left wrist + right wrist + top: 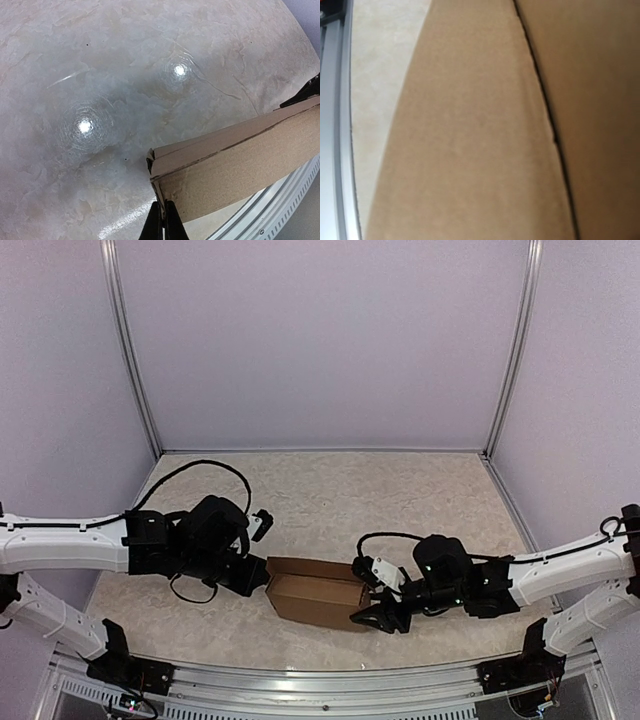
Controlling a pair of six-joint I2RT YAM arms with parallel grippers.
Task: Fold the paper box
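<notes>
The paper box (315, 595) is a plain brown, elongated cardboard box held up above the table near its front edge, between both arms. My left gripper (262, 580) is at its left end. In the left wrist view the two black fingers (163, 204) are pressed together on the thin edge of the box's (240, 155) end flap. My right gripper (368, 615) is against the box's right end. The right wrist view is filled by blurred cardboard (470, 125) with a dark seam, and the right fingers are hidden there.
The marbled beige tabletop (400, 500) is enclosed by pale walls with metal corner posts. An aluminium rail (320, 675) runs along the near edge, just in front of the box, and shows in the left wrist view (280, 210) and the right wrist view (340, 125).
</notes>
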